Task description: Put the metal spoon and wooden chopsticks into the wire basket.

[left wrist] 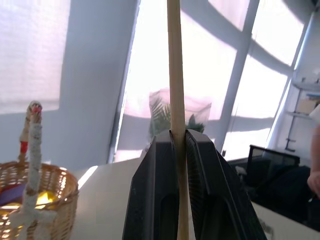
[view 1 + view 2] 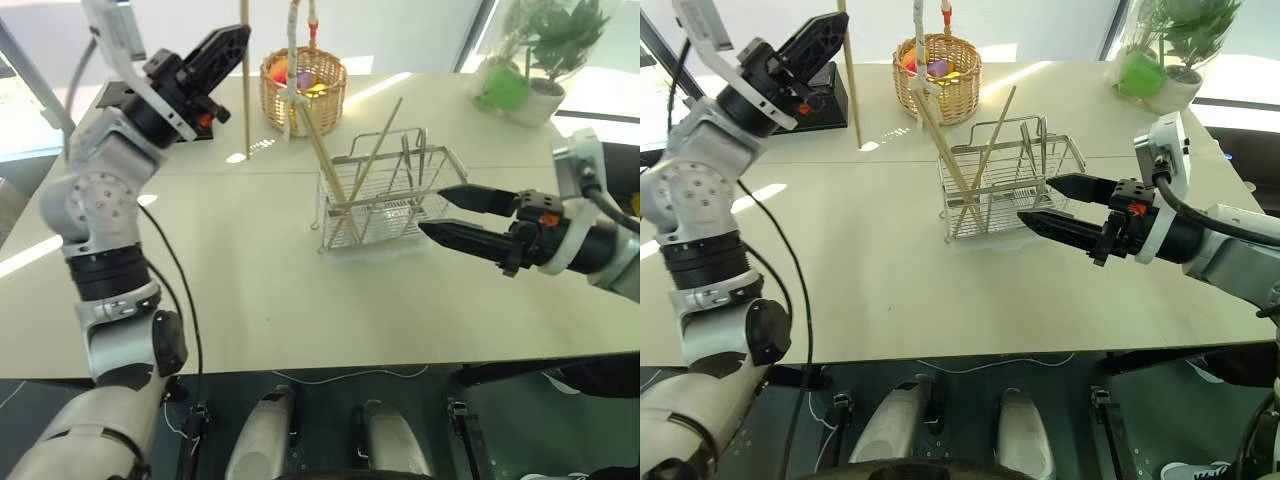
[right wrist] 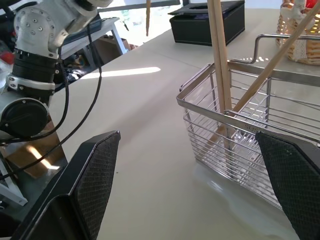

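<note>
L gripper pinches one chopstick upright, far left of the wire basket. R gripper gapes empty, near basket. Risk: thin stick pivots or slips in the pinch, missing the rim.

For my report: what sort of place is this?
Probably an office or lab room: a pale table by tall windows, a potted plant, and shelving behind.

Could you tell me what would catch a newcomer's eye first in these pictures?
Probably the left gripper, raised high above the table's far left, its jaws shut on a single wooden chopstick held upright. Next, the wire basket mid-table, with other chopsticks leaning out of it and the right gripper wide open beside it. A wicker basket stands behind.
</note>
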